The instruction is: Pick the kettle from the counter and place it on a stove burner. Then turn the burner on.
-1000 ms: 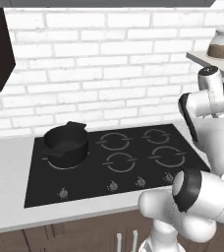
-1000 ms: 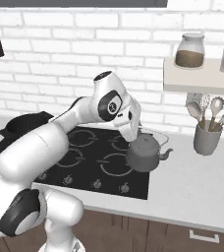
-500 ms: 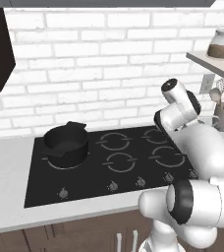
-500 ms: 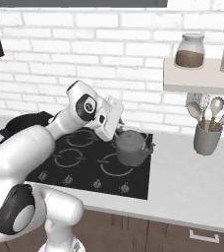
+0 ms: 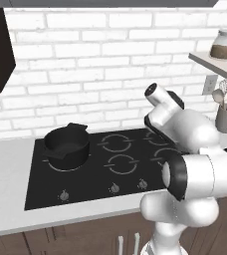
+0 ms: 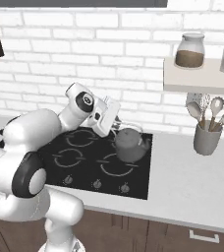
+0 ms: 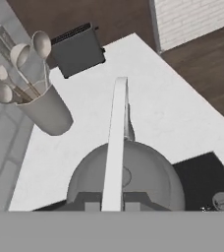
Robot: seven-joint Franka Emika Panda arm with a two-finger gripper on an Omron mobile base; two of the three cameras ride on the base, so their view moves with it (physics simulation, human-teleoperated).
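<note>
The gripper (image 6: 118,124) is clamped on the thin arched handle of the kettle (image 6: 130,145), which hangs just below and beyond the jaws over the right side of the black cooktop (image 6: 82,167). From the right base view the kettle's rounded grey body sits above the rear right stove burner (image 6: 119,170), near the cooktop's right edge; whether its base touches the glass or hangs just clear cannot be told. In the hand view the handle (image 7: 115,147) runs as a pale strip straight up from between the finger tips, and the kettle's domed body (image 7: 148,179) fills the space directly under them, with its lid knob beside the handle.

Taking the cooktop as the landmark: the large black two-handled pot (image 5: 66,144) stands on its rear left ring, well apart from the kettle. The row of knobs (image 6: 97,184) lines its front edge. The pale counter (image 6: 192,187) stretches to its right, carrying a grey utensil holder (image 6: 206,139) with spoons, near the wall and apart from the kettle. Further along the counter in the hand view stands a dark toaster (image 7: 78,49). Above the counter to the cooktop's right, a shelf (image 6: 198,81) holds a glass jar (image 6: 189,50).
</note>
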